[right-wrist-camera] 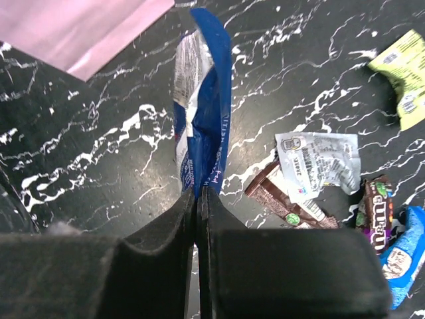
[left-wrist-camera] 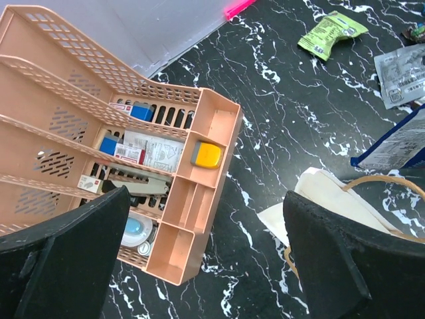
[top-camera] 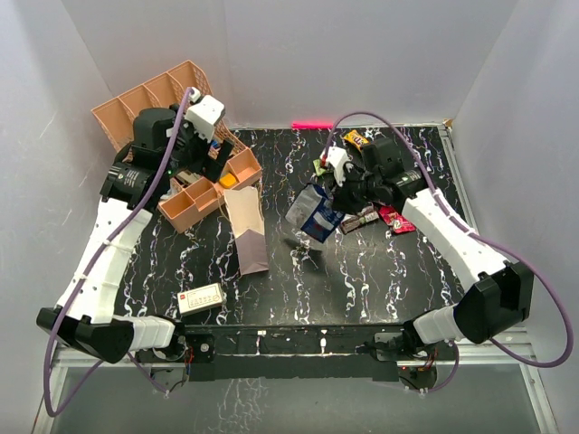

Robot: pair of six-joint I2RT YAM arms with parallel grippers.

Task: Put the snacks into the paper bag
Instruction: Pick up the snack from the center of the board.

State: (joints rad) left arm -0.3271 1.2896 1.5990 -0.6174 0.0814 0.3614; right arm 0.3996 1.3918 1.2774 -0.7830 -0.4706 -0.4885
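The only wording that reads clearly is "m&m" in white letters on the dark brown packet (right-wrist-camera: 375,206), on the right half of the table. The silver wrapper (right-wrist-camera: 319,163) beside it carries a barcode and blocks of fine print too small to read. The brown wrapper (right-wrist-camera: 279,199) shows a round green sign. The blue bag (right-wrist-camera: 209,106) has thin script along its edge, illegible. At the near left, the white box (top-camera: 201,298) bears a red mark and unreadable lines.

Glossy crinkled blue packet (right-wrist-camera: 216,86), matt paper bag (top-camera: 246,231)
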